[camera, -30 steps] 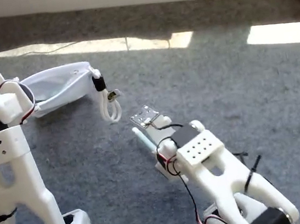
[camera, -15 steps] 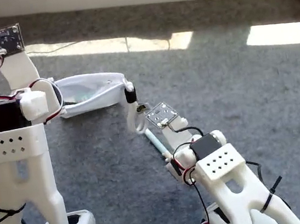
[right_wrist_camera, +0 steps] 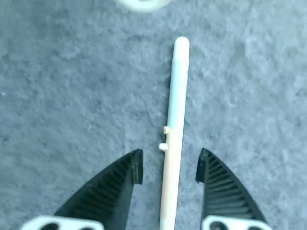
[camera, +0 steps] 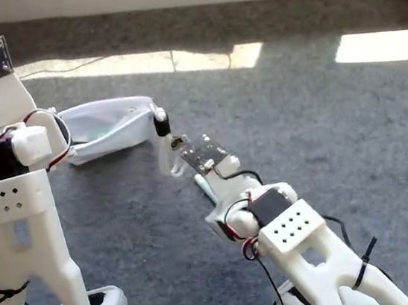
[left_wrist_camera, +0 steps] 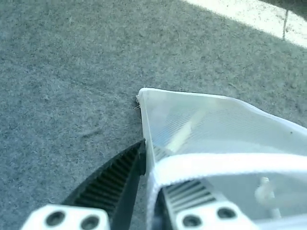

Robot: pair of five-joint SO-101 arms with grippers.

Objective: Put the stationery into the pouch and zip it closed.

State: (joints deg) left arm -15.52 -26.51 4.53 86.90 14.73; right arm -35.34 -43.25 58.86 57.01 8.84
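Standing by the grey-covered bench [camera: 335,120], I see the left hand [left_wrist_camera: 149,165] clenched on the rim of the white mesh pouch [camera: 110,126], one finger outside the wall and one inside. The pouch stretches away from that hand with its mouth open, and its strap loop [camera: 163,158] trails off the far end. Just past the loop, the right hand [right_wrist_camera: 171,160] is half open over a pale pen [right_wrist_camera: 174,110]. The pen lies flat between its fingers, touching neither, tip pointing ahead toward the loop.
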